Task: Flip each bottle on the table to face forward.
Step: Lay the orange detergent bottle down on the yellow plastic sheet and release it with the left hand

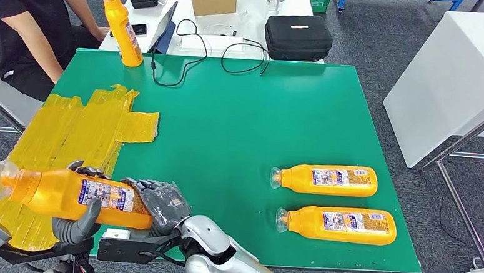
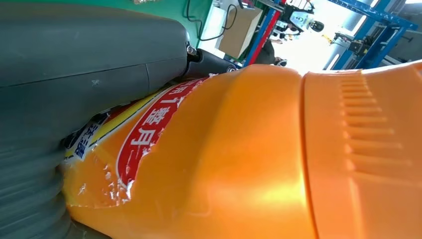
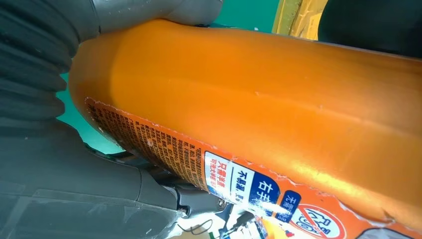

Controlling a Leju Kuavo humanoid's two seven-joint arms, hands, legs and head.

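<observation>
Left robot hand (image 1: 72, 224): wrapped under the held orange bottle (image 1: 67, 193), thumb raised against its near side
Right robot hand (image 1: 161, 204): closed around the base end of the same bottle, fingers laid over the label
Held orange bottle: carried horizontally above the front left corner of the table (image 1: 241, 111), clear cap pointing left, small-print label turned up
Two lying bottles: one (image 1: 326, 180) and another (image 1: 337, 224) are laid side by side near the front right corner, caps pointing left
Upright bottle (image 1: 121, 27): stood at the far left corner
Yellow tape patch (image 1: 83, 128): stuck over the left side of the table
Person (image 1: 26, 25): seated beyond the far left corner
</observation>
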